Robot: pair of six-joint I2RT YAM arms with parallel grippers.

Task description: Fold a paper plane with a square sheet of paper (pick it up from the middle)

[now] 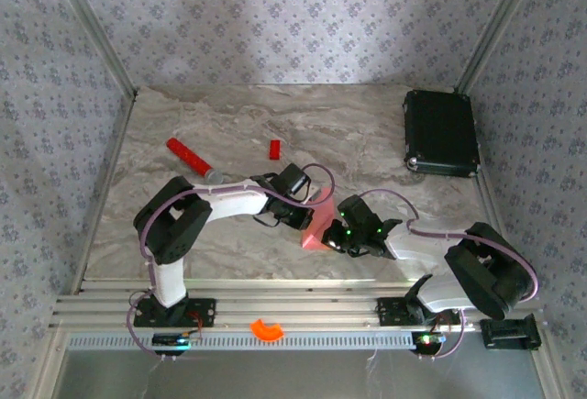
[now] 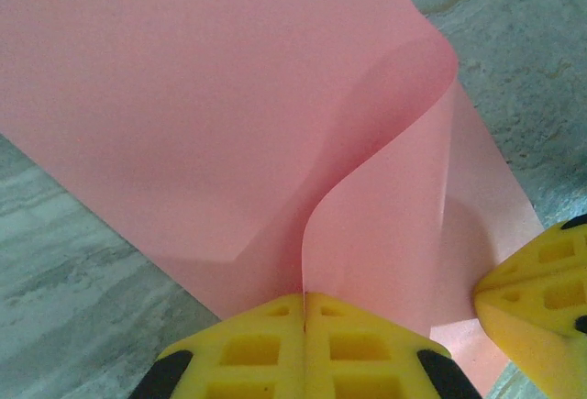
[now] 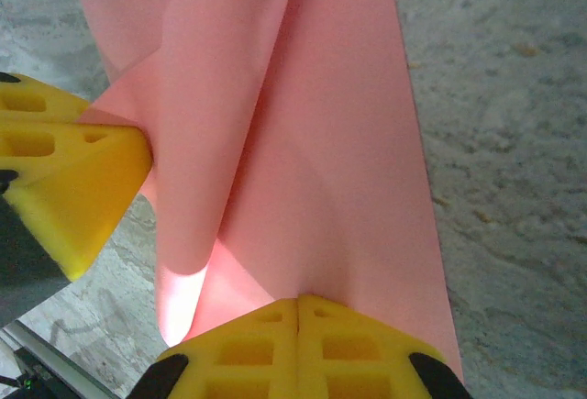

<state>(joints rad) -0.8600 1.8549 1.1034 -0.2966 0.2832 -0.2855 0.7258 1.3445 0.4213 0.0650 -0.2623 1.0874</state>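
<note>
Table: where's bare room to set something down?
Free: far strip behind the red stick and red block; tabletop between block and black case; near strip between the arm bases. Crowded: centre, where left gripper and right gripper pinch the pink sheet.

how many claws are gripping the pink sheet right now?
2. Left claw is shut on the sheet at its edge, the paper curling up from it. Right claw is shut on the same sheet, just beside the left one. Only two arms, so none hidden.

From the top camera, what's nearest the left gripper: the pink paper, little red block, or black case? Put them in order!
1. Pink paper, held in the left gripper.
2. Little red block, farther back.
3. Black case, far right corner.
</note>
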